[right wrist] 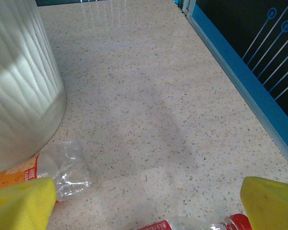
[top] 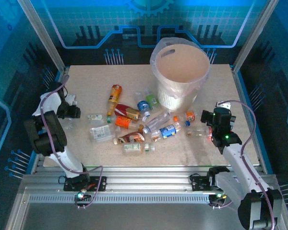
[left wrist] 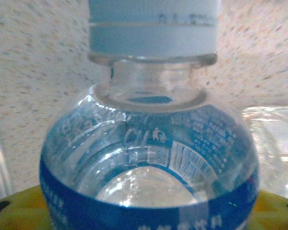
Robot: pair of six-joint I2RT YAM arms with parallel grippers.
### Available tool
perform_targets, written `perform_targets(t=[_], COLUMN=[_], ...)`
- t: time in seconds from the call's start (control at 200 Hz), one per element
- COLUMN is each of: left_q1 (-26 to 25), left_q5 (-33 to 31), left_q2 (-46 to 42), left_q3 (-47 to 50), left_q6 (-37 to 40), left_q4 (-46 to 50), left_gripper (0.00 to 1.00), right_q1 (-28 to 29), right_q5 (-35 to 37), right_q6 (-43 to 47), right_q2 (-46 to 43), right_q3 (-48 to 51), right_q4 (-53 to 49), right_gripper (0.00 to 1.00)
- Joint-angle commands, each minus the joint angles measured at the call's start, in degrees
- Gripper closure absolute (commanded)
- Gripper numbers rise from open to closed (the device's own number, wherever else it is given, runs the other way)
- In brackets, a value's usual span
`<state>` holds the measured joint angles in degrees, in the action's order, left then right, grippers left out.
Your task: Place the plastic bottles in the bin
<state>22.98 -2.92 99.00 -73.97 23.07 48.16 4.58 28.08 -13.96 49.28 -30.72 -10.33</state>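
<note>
Across the speckled beige tabletop [top: 96, 76], the tall white ribbed bag-lined bin [top: 175, 98] stands far centre behind the scattered plastic bottles [top: 127, 112], so the left jaws, seemingly clamped on a clear blue-labelled bottle [left wrist: 149, 158], should lift high before swinging over; right jaws gape apart.

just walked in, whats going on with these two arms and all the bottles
Two robot arms are clearing small plastic bottles off a speckled table into a tall white ribbed bin. No bottle shows inside it yet. The left gripper has a clear blue-labelled bottle between its yellow pads; whether it is firmly clamped is unclear. The right gripper hovers open beside the bin, near a crushed orange-labelled bottle and a red-capped bottle.
</note>
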Motion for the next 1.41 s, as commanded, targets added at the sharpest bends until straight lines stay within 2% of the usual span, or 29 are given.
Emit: perform_targets(t=[0.0, 0.185, 0.275, 0.375, 0.595, 0.77, 0.87, 0.99, 1.086, 1.226, 1.401], left_q1=[-0.05, -0.17, -0.87, -3.82, -15.5, -28.32, -35.9, -43.82, -48.13, -52.83, -55.93], left_q5=[2.72, 3.99, 7.17, 11.16, 19.19, 18.71, 17.79, 18.22, 21.39, 25.53, 27.3], left_q2=[-6.43, -13.64, -17.33, -21.93, -29.64, -29.06, -25.82, -19.64, -14.42, -7.62, -2.69], left_q3=[-3.07, -5.79, -6.61, -6.46, -5.99, -7.78, -9.96, -14.53, -18.78, -24.39, -27.28], left_q6=[-2.55, -6.19, -9.68, -14.28, -29.82, -37.66, -38.98, -36.71, -34.51, -29.05, -23.59], left_q4=[0.75, 0.63, -0.2, -3.66, -19.45, -35.27, -44.07, -49.81, -52.36, -53.57, -55.29], left_gripper=[0.65, 0.7, 0.7, 0.72, 0.78, 0.78, 0.79, 0.79, 0.78, 0.78, 0.78], right_q1=[0.8, 0.81, 0.76, 0.73, 0.61, 0.5, 0.42, 0.37, 0.38, 0.5, 1.23], right_q5=[0.18, 0.05, 0.25, 0.94, 1.9, 2.59, 1.89, -2.3, -7.44, -18.47, -34.21], right_q6=[-0.62, -1.22, -1.92, -3.54, -6.88, -8.36, -8.4, -6.96, -5.37, -2.78, -2.13], right_q2=[-0.5, -0.85, -0.85, -1.11, -3.16, -6.07, -7.8, -9.5, -10.11, -8.35, 0.07], right_q3=[-0.99, -2.13, -3.36, -4.97, -7.72, -9.78, -10.94, -14.53, -19.29, -29.68, -46.03], right_q4=[-1.24, -2.52, -4.33, -7.35, -13.35, -18.11, -20.26, -22.98, -24.74, -25.19, -23.52], right_gripper=[0.0, 0.0, 0.0, 0.0, 0.0, 0.0, 0.0, 0.0, 0.0, 0.0, 0.01])
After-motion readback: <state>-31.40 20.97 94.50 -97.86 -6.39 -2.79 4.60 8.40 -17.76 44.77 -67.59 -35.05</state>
